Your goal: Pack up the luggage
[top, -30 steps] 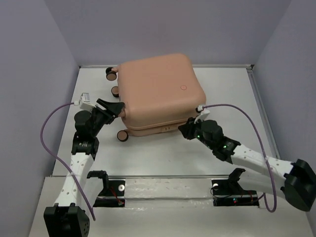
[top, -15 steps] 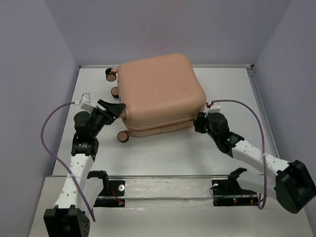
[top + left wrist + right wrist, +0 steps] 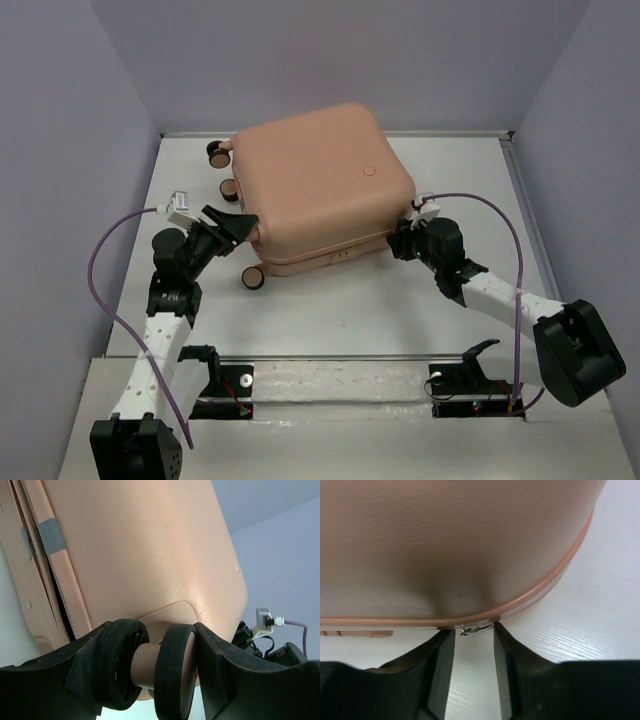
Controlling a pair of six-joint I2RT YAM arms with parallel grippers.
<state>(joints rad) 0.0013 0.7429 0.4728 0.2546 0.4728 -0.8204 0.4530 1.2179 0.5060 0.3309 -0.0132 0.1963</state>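
The peach-pink luggage (image 3: 315, 185) lies closed and flat in the middle of the white table. It fills the left wrist view (image 3: 140, 555) and the top of the right wrist view (image 3: 460, 540). My left gripper (image 3: 240, 223) is at its left side, shut on a black caster wheel (image 3: 172, 672). My right gripper (image 3: 402, 240) is at the near right corner. Its fingertips (image 3: 445, 647) rest against the seam, with the small metal zipper pull (image 3: 476, 628) spanning the narrow gap between them.
Three other caster wheels stick out on the luggage's left side (image 3: 215, 152), (image 3: 229, 189), (image 3: 253, 279). Grey walls close in the table on three sides, with a raised rim at the right (image 3: 525, 210). The arm mounts sit on the near rail (image 3: 330, 380).
My right gripper has moved along the near seam from the front edge to the right corner. The luggage has turned slightly, its back wheels shifting left. My left gripper keeps its hold.
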